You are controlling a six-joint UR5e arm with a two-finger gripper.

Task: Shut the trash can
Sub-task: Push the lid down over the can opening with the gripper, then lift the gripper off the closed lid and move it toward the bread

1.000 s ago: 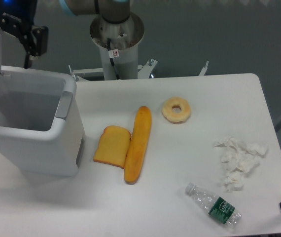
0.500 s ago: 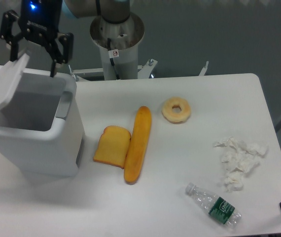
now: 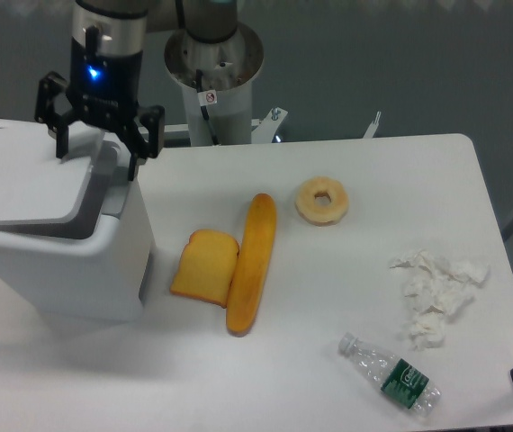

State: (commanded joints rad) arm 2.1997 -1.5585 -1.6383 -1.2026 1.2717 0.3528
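Gripper: the gripper [image 3: 97, 148] hangs over the back right part of the trash can, its two dark fingers [image 3: 139, 144] spread wide apart and grasping nothing; a blue light shines on its body.
Trash can: the trash can [image 3: 58, 261] stands at the left edge of the table [image 3: 328, 360], near the back left corner.
Lid: the lid [image 3: 27, 184] lies low over the opening, nearly flat; a dark gap shows along its right side, so it is not fully down. If a finger touches the lid, I cannot tell.
Latch: a grey latch [image 3: 112, 184] sits on the right rim of the can, just under the gripper.
Toast: a slice of toast [image 3: 204, 265] lies near the can, toward the middle of the table.
Baguette: a long baguette [image 3: 251, 261] lies touching the right side of the toast.
Donut: a donut [image 3: 321, 200] lies toward the back edge.
Tissue: crumpled tissue [image 3: 436, 292] lies near the right edge.
Bottle: a plastic bottle [image 3: 391, 373] lies on its side near the front right corner.
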